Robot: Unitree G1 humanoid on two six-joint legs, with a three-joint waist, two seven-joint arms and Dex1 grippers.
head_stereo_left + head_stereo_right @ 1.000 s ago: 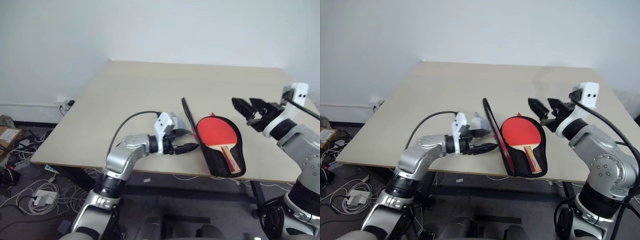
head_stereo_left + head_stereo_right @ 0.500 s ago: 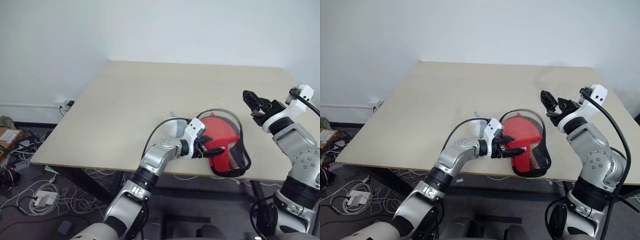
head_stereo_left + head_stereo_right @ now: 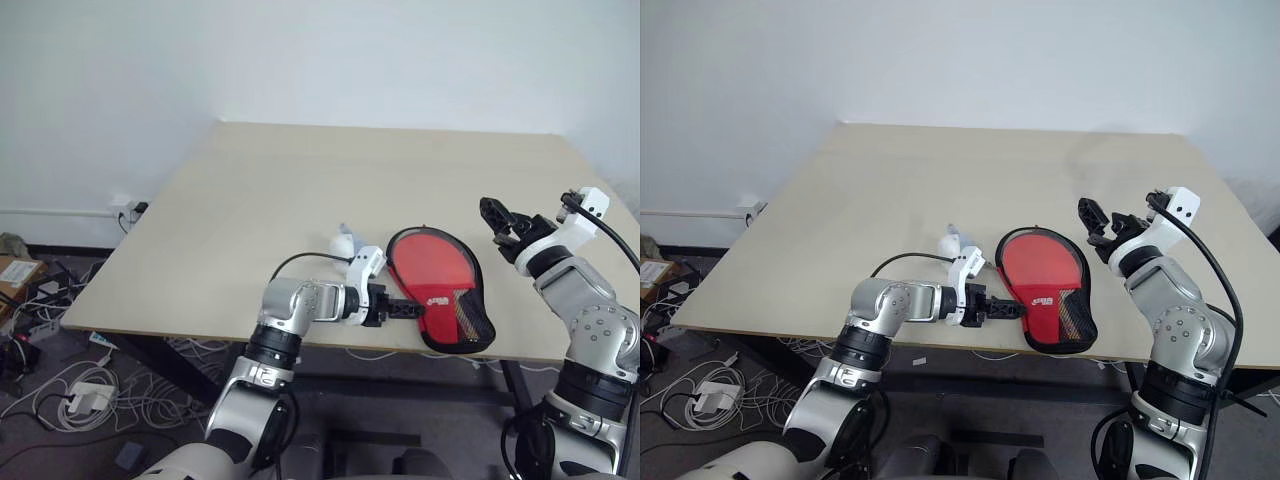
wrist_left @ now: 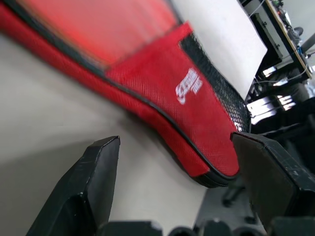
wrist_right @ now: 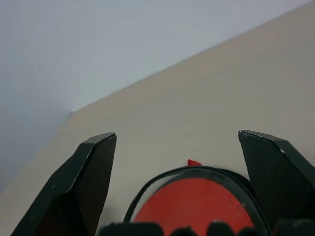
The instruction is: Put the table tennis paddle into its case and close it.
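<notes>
Red paddle rubber is seen through the closed case (image 3: 440, 288) lying flat near the counter's (image 3: 300, 190) front edge, with the left gripper (image 3: 400, 309) held open just beside its handle end and the right gripper (image 3: 505, 222) held open above its far side.

Left arm bent at the elbow, forearm reaching across toward the robot's right, low over the near edge of the counter (image 3: 250, 190). Left end effector (image 3: 406, 309) points rightward and slightly down; its two black fingers (image 4: 93, 172) stand wide apart, nothing between them. Right arm raised on the right side, forearm angled up and forward. Right end effector (image 3: 497, 214) held level, above the counter, fingers (image 5: 91, 172) spread wide, gripping nothing.
</notes>
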